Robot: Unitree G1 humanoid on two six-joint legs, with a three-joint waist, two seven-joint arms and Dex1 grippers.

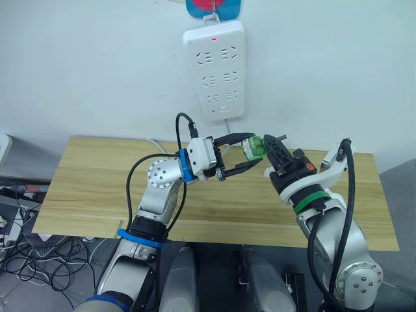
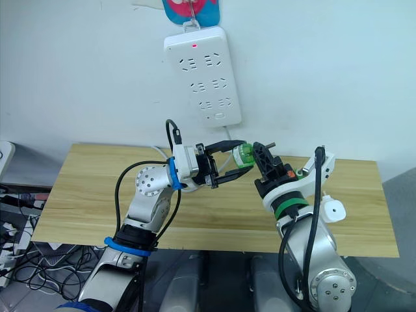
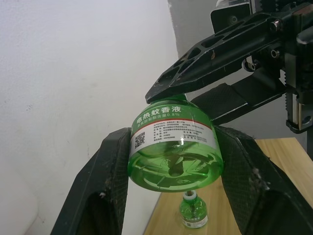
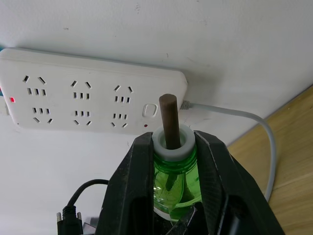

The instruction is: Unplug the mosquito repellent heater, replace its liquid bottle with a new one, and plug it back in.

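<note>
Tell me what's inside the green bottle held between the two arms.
Inside the green bottle, green liquid pools at the base. A brown wick rises through its white collar. The right end effector covers its neck, but the wick's lower run is visible.

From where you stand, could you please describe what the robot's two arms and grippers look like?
Both arms are silver-grey metal with rounded joint housings and looping black cables. The left arm carries blue rings and a white wrist block behind the left gripper; the right arm has a green ring and an orange spot behind the right gripper. Each gripper has two black fingers with open, lattice-like cut-outs.
</note>
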